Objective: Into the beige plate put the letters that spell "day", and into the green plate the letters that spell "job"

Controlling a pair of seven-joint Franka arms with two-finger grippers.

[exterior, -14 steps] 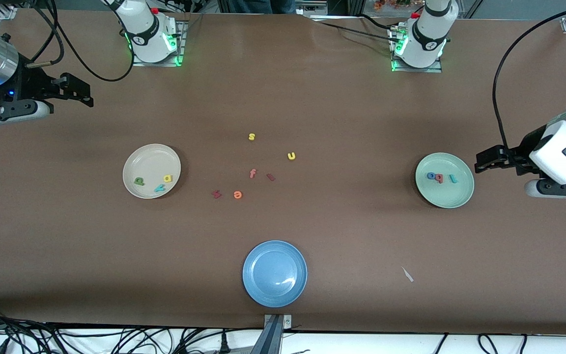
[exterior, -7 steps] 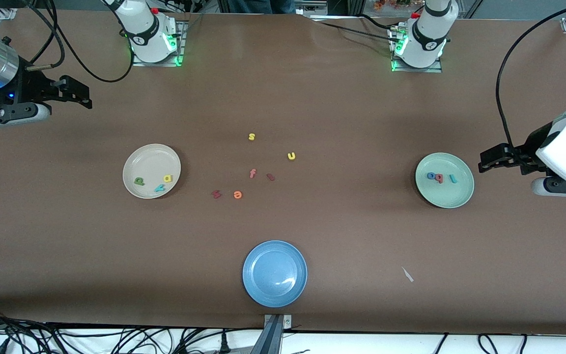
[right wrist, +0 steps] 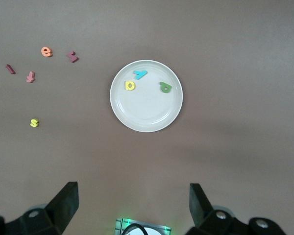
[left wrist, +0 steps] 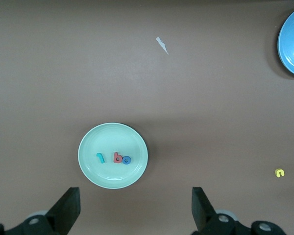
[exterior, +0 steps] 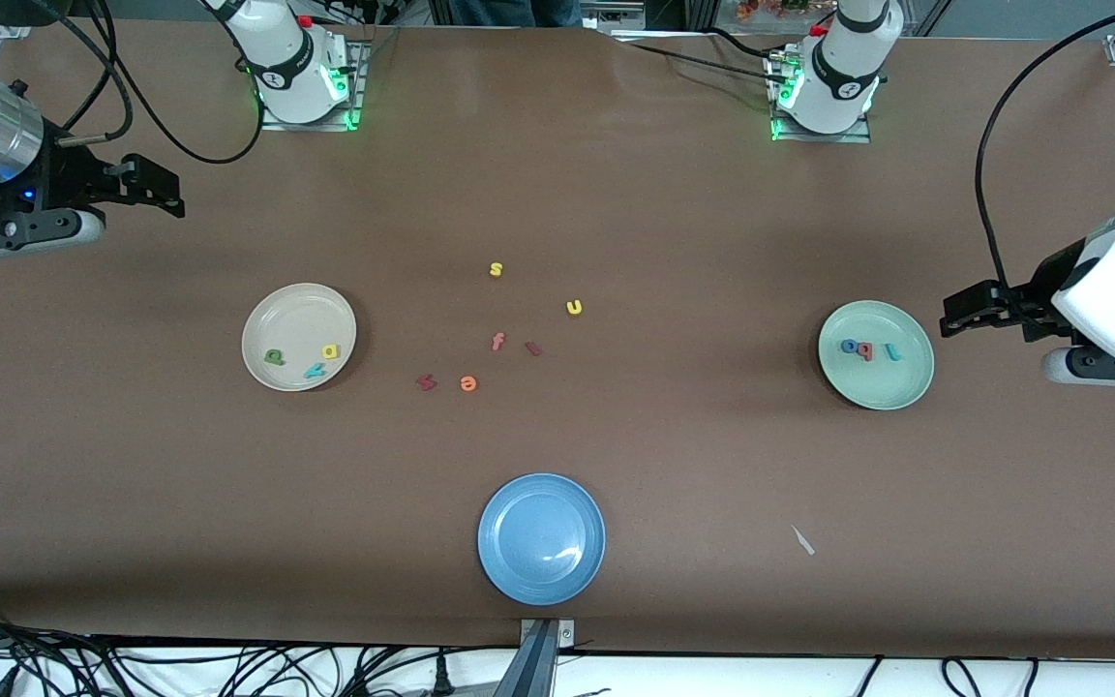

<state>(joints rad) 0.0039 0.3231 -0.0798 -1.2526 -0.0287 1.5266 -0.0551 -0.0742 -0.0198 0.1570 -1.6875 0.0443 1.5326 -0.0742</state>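
The beige plate (exterior: pixel 286 305) (right wrist: pixel 147 112) holds a green "d" (exterior: pixel 274 356) (right wrist: pixel 165 87), a yellow "a" (exterior: pixel 330 350) (right wrist: pixel 130 85) and a teal "y" (exterior: pixel 315 370) (right wrist: pixel 141 74). In the green plate (exterior: pixel 882 387) (left wrist: pixel 112 177) lie a teal "j" (exterior: pixel 892 352) (left wrist: pixel 101 157), a red "b" (exterior: pixel 865 349) (left wrist: pixel 118 157) and a blue "o" (exterior: pixel 849 346) (left wrist: pixel 126 159). My left gripper (exterior: pixel 952 317) (left wrist: pixel 134 204) hangs open and empty over bare table just beside the green plate. My right gripper (exterior: pixel 165 189) (right wrist: pixel 132 200) is open and empty, high over the table at the right arm's end.
Loose letters lie mid-table: yellow "s" (exterior: pixel 496 269), yellow "u" (exterior: pixel 574 307), pink "f" (exterior: pixel 497 341), orange "e" (exterior: pixel 467 383) and two dark red ones (exterior: pixel 532 348) (exterior: pixel 427 382). A blue plate (exterior: pixel 541 571) sits near the front edge, with a white scrap (exterior: pixel 802 540) toward the left arm's end.
Both arms have stayed practically still. Plates and letters have not moved.
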